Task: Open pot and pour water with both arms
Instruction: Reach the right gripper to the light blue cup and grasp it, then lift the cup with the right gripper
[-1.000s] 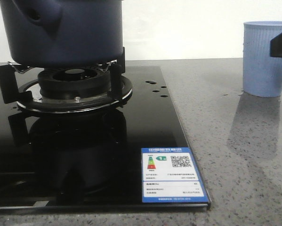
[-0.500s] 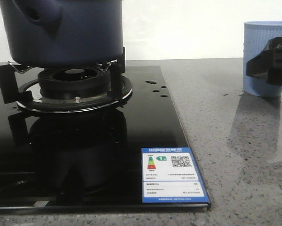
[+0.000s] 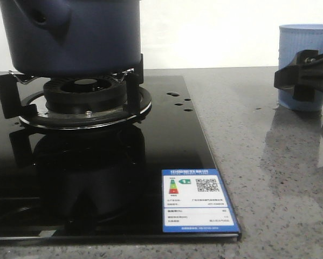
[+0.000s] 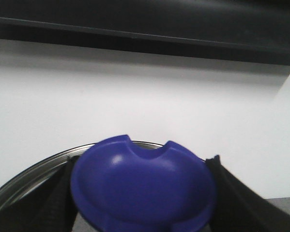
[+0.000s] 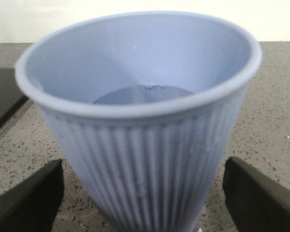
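Note:
The dark navy pot (image 3: 80, 38) stands on the burner at the far left; its top is cut off in the front view. In the left wrist view my left gripper (image 4: 142, 193) is shut on a blue lid knob (image 4: 142, 186), and the lid's metal rim (image 4: 33, 171) shows behind it against a white wall. The light blue ribbed cup (image 3: 304, 38) stands on the counter at the far right. My right gripper (image 3: 304, 78) is open around it, its fingers (image 5: 28, 198) standing clear of both cup sides. The cup (image 5: 140, 121) holds a little water (image 5: 145, 94) at its bottom.
The burner and its pan support (image 3: 86, 102) sit on a black glass hob (image 3: 166, 140) with a blue-edged energy label (image 3: 198, 199) at its front right corner. A grey speckled counter (image 3: 258, 178) runs from the hob to the cup. A white wall stands behind.
My right gripper has come in from the right edge and moved left, level with the cup, so that its fingers now flank it. The pot has not moved.

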